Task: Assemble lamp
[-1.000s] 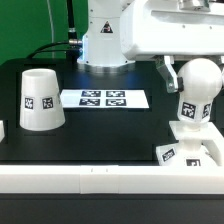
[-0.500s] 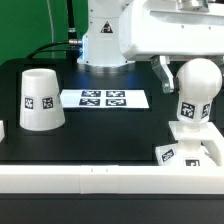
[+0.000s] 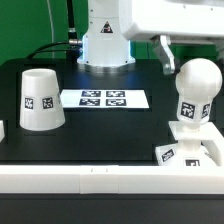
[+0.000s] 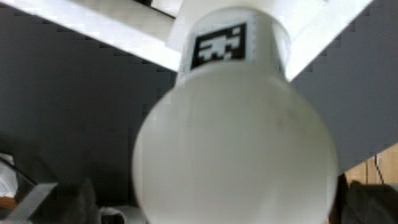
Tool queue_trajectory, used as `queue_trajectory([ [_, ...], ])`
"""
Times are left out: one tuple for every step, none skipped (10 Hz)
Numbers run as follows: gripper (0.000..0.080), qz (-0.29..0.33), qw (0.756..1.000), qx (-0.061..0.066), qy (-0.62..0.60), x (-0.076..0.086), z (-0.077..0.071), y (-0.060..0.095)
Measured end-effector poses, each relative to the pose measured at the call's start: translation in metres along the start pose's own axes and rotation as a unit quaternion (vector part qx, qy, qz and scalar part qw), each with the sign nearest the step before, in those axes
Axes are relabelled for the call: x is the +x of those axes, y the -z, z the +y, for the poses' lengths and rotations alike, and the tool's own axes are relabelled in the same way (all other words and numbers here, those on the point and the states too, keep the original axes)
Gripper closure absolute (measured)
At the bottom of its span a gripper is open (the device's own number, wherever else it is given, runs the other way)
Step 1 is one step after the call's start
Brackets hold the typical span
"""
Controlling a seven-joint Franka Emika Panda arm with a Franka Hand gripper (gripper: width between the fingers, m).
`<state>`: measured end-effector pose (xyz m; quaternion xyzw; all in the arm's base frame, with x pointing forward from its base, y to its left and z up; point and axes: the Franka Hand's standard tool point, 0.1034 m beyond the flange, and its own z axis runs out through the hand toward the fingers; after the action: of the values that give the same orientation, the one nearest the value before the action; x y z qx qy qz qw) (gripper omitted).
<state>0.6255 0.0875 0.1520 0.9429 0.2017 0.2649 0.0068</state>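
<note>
The white bulb (image 3: 196, 90) stands upright with its neck in the flat square base (image 3: 190, 148) at the exterior view's right, by the table's front edge. My gripper (image 3: 188, 46) is open at the upper part of the bulb's round head and touches nothing; one dark finger (image 3: 164, 52) shows beside the head. In the wrist view the bulb (image 4: 231, 130) fills the picture, tag on its neck, with dark finger parts on either side low down. The tapered shade (image 3: 40, 98) stands mouth down at the exterior view's left, far from the gripper.
The marker board (image 3: 104, 98) lies flat at mid-table between shade and bulb. The arm's white pedestal (image 3: 105, 40) stands behind it. A white ledge (image 3: 100, 180) runs along the table's front edge.
My gripper has risen a little beside the bulb's head. The bulb stays standing in the base, and the shade has not moved.
</note>
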Motion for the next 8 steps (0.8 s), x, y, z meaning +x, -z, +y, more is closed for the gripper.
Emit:
queue_trajectory([
  [0.0101,0.0,1.0,0.0,0.0,-0.001,-0.001,-0.001],
  [0.0101,-0.013,1.0,0.005,0.001,-0.004,-0.003,-0.003],
  [0.0101,-0.012,1.0,0.005,0.0,-0.003,-0.002,-0.003],
  [0.0101,-0.016,1.0,0.006,0.0,-0.004,-0.003,-0.004],
  [0.0101,-0.048,0.999,0.016,0.002,-0.011,-0.008,-0.009],
  [0.0101,-0.085,0.996,0.028,0.004,-0.011,-0.01,-0.011],
  [0.0101,-0.102,0.994,0.034,0.005,-0.009,-0.01,-0.011],
  [0.0101,-0.139,0.989,0.045,0.005,-0.013,-0.01,-0.012],
])
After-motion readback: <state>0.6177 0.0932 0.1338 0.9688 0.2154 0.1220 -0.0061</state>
